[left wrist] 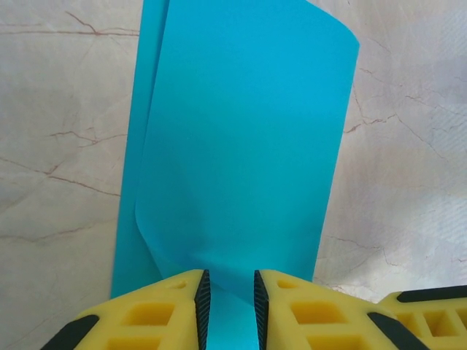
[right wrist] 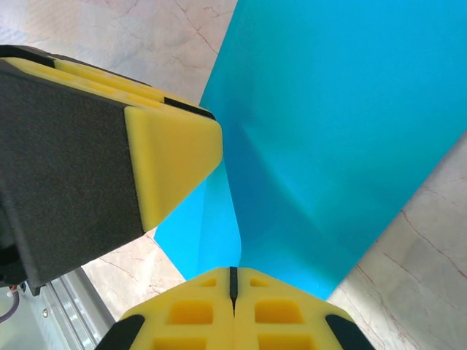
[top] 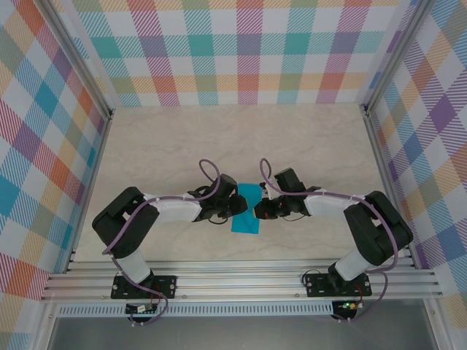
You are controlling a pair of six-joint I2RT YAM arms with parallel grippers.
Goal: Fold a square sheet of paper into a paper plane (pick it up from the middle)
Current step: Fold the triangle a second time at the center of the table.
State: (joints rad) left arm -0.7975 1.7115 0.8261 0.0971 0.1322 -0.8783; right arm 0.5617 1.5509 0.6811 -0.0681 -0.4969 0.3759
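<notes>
The square sheet of paper [top: 245, 220] lay on the marble table [top: 182, 146] a little beyond the aluminium rail [top: 241, 271], about midway along the rail's length; it was doubled over, an upper layer curving over a lower one, and the bend was soft and rounded rather than sharp.

The left gripper [left wrist: 228, 310] reached in from above the rail's left half and met the sheet at its left side; its jaws stood slightly apart, a narrow slot between the black pads, and teal paper showed inside that slot; the pads did not look pressed onto it, so the paper sat between the jaws rather than being squeezed.

The right gripper [right wrist: 233, 300] came in from above the rail's right half to the sheet's opposite side; its two yellow fingers [right wrist: 284, 313] were pressed together with only a thin seam between them, and the raised layer of the sheet ran down into that seam, so it was pinching the paper.

In the right wrist view one finger of the left gripper sat just beside the lifted fold; whether it touched the paper there could not be told.
</notes>
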